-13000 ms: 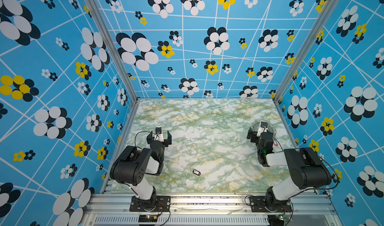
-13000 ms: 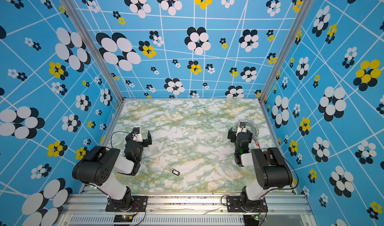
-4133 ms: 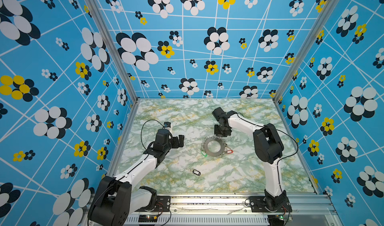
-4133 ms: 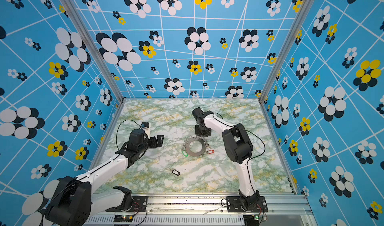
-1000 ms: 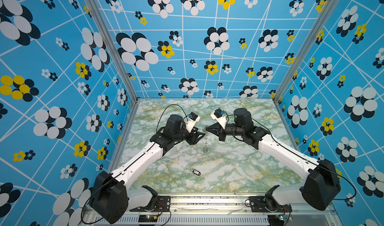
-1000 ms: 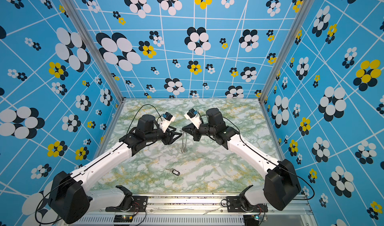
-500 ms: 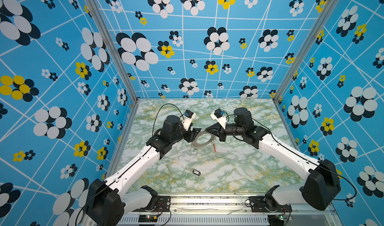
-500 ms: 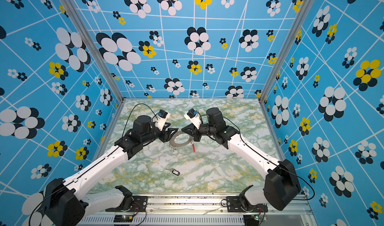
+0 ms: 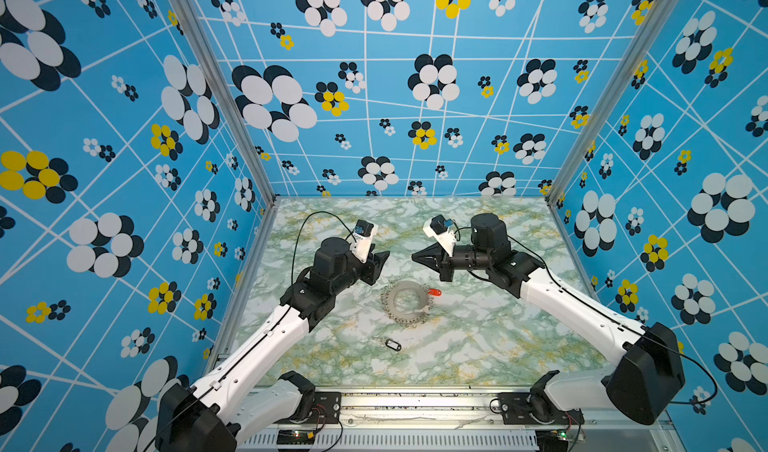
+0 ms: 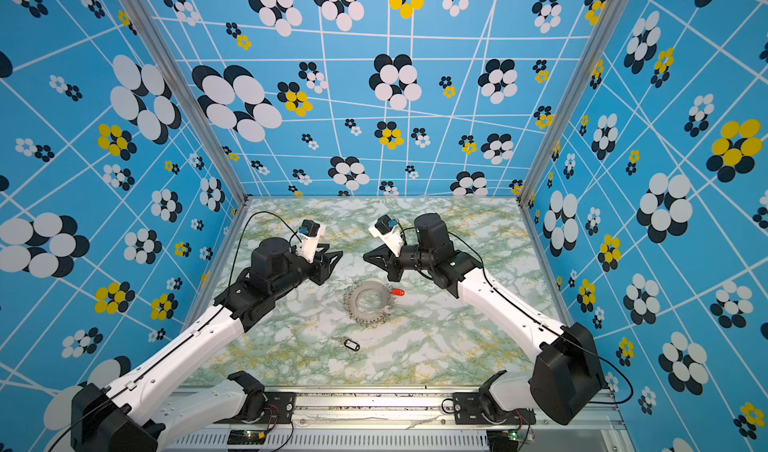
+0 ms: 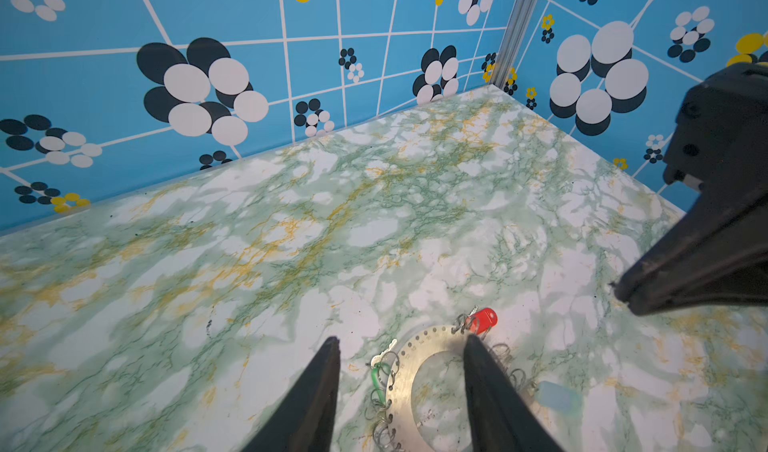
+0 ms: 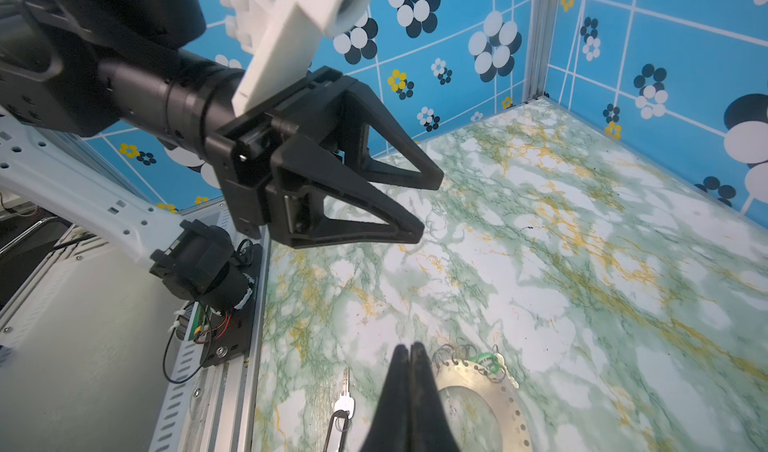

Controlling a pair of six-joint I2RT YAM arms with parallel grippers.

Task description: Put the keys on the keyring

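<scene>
Keyring (image 9: 406, 302) lies flat, red key (image 9: 434, 292) and green key (image 11: 380, 373) at its rim, black key (image 9: 388, 343) loose nearby; left gripper (image 9: 380, 265) gapes empty above it, right gripper (image 9: 414, 258) is pinched on nothing, so any grasp may skid the thin keyring.

A green-and-yellow veined marble tabletop (image 9: 478, 346) sits enclosed by 3 blue flower-patterned walls (image 9: 374, 96) joined at aluminium corner posts (image 9: 216, 84).

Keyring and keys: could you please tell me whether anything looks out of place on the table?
The black-tagged key lies alone on the table, apart from the keyring, while the red tag and green tag sit at its rim. Nothing looks damaged.
</scene>
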